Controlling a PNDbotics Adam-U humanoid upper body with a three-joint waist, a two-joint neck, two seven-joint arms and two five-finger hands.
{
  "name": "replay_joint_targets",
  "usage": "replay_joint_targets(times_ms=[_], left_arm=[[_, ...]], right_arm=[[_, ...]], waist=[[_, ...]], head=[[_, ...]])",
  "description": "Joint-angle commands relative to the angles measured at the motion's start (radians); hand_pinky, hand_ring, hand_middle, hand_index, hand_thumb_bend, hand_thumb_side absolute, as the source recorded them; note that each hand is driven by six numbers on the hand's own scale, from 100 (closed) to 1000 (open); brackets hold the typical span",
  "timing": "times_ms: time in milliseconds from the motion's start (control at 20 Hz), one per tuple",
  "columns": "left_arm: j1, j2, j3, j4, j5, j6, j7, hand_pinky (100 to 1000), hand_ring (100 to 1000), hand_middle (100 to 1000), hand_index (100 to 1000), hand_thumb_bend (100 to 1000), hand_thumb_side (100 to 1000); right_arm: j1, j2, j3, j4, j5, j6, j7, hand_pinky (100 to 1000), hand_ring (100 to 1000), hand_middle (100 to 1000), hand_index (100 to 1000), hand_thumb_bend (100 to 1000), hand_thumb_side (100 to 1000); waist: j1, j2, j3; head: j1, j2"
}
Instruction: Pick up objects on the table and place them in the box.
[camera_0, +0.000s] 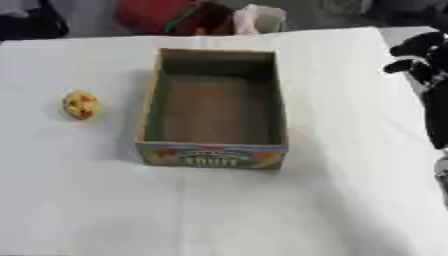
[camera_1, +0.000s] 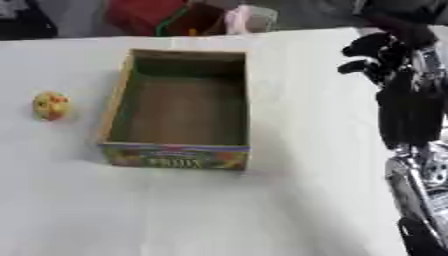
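A small yellow object with red spots (camera_0: 80, 104) lies alone on the white table (camera_0: 219, 210), well to the left of the box (camera_0: 213, 150) and about level with its middle. Bare cloth surrounds it on every side. The cardboard box stands open near the table's centre, its inside showing only brown floor, its near wall printed in bright colours. Broad open table stretches in front of the box and to its right. The right hand (camera_1: 372, 55) hangs over the table's far right edge, apart from the box, its dark fingers curled and holding nothing. The silver forearm (camera_1: 420, 185) runs down the right border.
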Motion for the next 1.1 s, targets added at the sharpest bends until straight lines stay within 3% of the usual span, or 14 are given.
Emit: replay_joint_targets(times_ms=[50, 500, 650, 800, 850, 1100], left_arm=[[-0.011, 0.016, 0.002, -0.017, -0.001, -0.001, -0.003, 384, 438, 444, 638, 100, 807], [-0.015, 0.054, 0.005, -0.017, -0.023, 0.010, 0.003, 382, 439, 449, 644, 100, 799], [-0.043, 0.150, 0.001, -0.017, -0.101, 0.079, 0.006, 378, 441, 460, 658, 100, 767], [-0.096, 0.256, -0.013, -0.017, -0.217, 0.194, 0.000, 378, 445, 468, 668, 100, 753], [-0.114, 0.288, -0.021, -0.012, -0.254, 0.223, -0.007, 385, 457, 489, 696, 256, 821], [-0.241, 0.460, -0.082, 0.132, -0.438, 0.308, -0.137, 442, 515, 574, 783, 361, 938]], right_arm=[[-0.008, -0.021, -0.002, -0.020, -0.003, -0.001, 0.004, 558, 656, 585, 815, 100, 917], [-0.007, -0.030, 0.000, -0.020, -0.005, -0.004, 0.006, 558, 655, 585, 814, 100, 915], [-0.009, -0.035, 0.003, -0.020, -0.007, -0.006, 0.009, 558, 655, 585, 814, 100, 914], [-0.011, -0.039, 0.005, -0.020, -0.008, -0.008, 0.012, 558, 656, 585, 814, 100, 913], [-0.012, -0.040, 0.005, -0.020, -0.007, -0.009, 0.012, 558, 656, 585, 814, 100, 913], [-0.019, -0.048, 0.012, -0.020, -0.007, -0.011, 0.020, 559, 656, 585, 814, 100, 914]], waist=[[-0.002, -0.020, 0.002], [-0.002, -0.024, 0.004], [0.000, -0.025, 0.001], [0.001, -0.022, -0.006], [0.002, -0.021, -0.009], [0.007, -0.010, -0.025]], head=[[0.000, -0.012], [-0.004, -0.009], [-0.003, -0.007], [0.002, -0.006], [0.004, -0.004], [0.016, 0.000]])
